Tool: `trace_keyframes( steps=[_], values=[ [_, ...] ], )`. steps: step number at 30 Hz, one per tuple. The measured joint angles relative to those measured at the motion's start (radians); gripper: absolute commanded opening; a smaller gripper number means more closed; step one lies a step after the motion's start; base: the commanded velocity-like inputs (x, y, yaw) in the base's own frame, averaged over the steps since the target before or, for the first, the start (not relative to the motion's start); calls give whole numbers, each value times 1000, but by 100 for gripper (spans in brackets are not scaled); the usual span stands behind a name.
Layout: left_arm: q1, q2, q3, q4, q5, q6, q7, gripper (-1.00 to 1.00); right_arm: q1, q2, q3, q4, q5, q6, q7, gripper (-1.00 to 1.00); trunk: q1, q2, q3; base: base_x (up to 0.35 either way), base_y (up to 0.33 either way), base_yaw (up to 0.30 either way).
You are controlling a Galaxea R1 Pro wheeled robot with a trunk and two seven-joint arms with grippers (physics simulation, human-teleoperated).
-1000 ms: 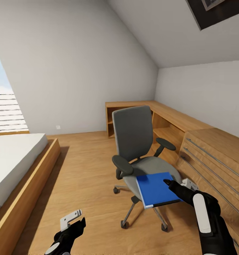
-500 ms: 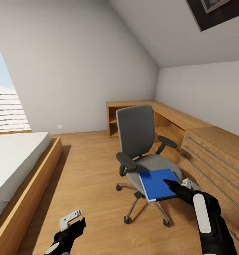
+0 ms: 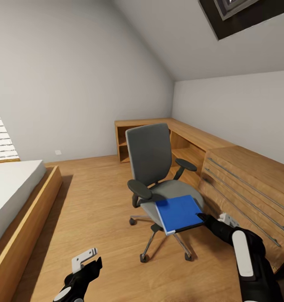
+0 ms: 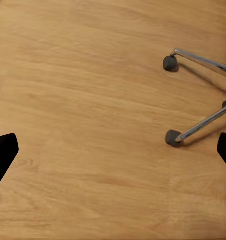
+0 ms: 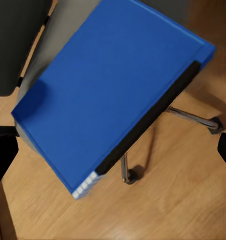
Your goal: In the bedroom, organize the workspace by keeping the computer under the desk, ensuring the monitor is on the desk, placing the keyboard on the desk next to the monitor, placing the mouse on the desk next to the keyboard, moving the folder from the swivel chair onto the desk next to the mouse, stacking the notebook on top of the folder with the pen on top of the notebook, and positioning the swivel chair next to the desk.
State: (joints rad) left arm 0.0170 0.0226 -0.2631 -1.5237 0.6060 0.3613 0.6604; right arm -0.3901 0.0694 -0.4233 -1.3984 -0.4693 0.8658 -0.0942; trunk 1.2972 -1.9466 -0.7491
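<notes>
The grey swivel chair (image 3: 149, 156) stands on the wood floor in front of a low wooden desk unit (image 3: 188, 136). A blue folder (image 3: 177, 214) lies tilted on the front of the seat, with much of it overhanging the floor. In the right wrist view the folder (image 5: 110, 97) lies beyond my fingers, which stand far apart. My right gripper (image 3: 212, 218) is open, its dark fingertip (image 3: 201, 216) at the folder's right edge. My left gripper (image 3: 89, 261) is open low over the bare floor, near the chair's castors (image 4: 172, 138). Monitor, keyboard, mouse, notebook and pen are out of view.
A wooden drawer unit (image 3: 247, 180) runs along the right wall close to my right arm. A bed with a wooden frame (image 3: 20, 201) takes the left side. A window (image 3: 1, 138) is at the far left and a skylight (image 3: 243, 12) overhead.
The whole picture has shifted left, so the camera has turned right. The chair and folder now sit slightly further left of my right gripper. Both grippers keep their pose.
</notes>
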Motion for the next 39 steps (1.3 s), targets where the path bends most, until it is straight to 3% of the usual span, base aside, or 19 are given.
trace_keyframes(
  steps=[5,10,12,15,22,25,29,32,39],
  values=[
    [0,-1,-2,-6,0,-1,1,100,0,-2,-15,6,-45,0,2,100,0,0,0,-1,1,-268],
    [0,-2,-1,-12,0,-1,1,100,0,-12,-68,56,-153,-1,4,100,11,-21,-9,0,0,-258],
    [0,-1,-1,-15,0,-1,1,100,0,-31,-95,124,-223,-2,4,100,19,-35,-16,0,0,-76],
    [0,-1,-1,-17,0,-1,1,100,0,-38,-102,167,-256,-4,11,100,31,-56,-25,0,0,-32],
    [0,0,0,-26,0,0,1,100,0,-38,-97,224,-272,-11,41,100,57,-105,-47,0,0,-6],
    [0,0,1,-27,0,0,1,100,0,-40,-68,288,-275,-15,62,100,69,-126,-56,0,0,0],
    [0,0,0,-27,0,0,1,100,0,-42,-47,303,-275,-32,105,100,84,-154,-69,0,0,0],
    [0,0,1,-27,0,0,2,100,0,-43,-43,304,-276,-80,113,100,96,-175,-78,0,0,0],
    [0,0,0,-27,0,0,3,100,0,-43,-42,300,-277,-91,122,100,123,-224,-100,0,0,0]
  ],
)
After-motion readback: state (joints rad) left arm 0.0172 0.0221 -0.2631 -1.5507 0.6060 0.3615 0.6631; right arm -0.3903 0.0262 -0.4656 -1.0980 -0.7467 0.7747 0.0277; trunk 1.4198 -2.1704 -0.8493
